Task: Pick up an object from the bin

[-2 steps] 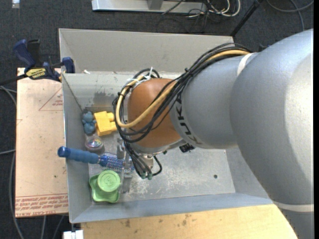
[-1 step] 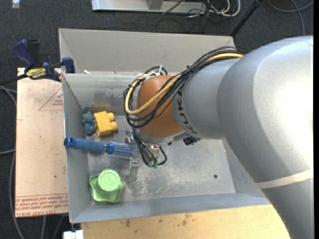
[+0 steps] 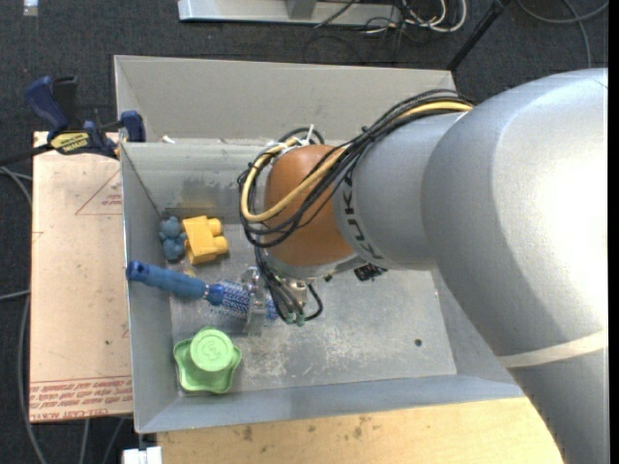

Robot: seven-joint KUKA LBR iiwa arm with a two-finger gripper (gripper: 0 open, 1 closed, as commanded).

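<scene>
Brush (image 3: 166, 279), blue and long-handled, lies at the left of the bin (image 3: 387, 341), and the gripper (image 3: 259, 303) is at its bristle end; open or closed, I cannot tell. A grip on soft bristles may slip, or shove the brush into the green cap (image 3: 206, 361) nearby.

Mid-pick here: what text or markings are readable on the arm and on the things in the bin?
"KUK": black letters running down the grey arm, beside its orange cover; the rest of the word is hidden by the cables.
No text can be read on the yellow block, blue brush, green lid or small blue piece.
</scene>
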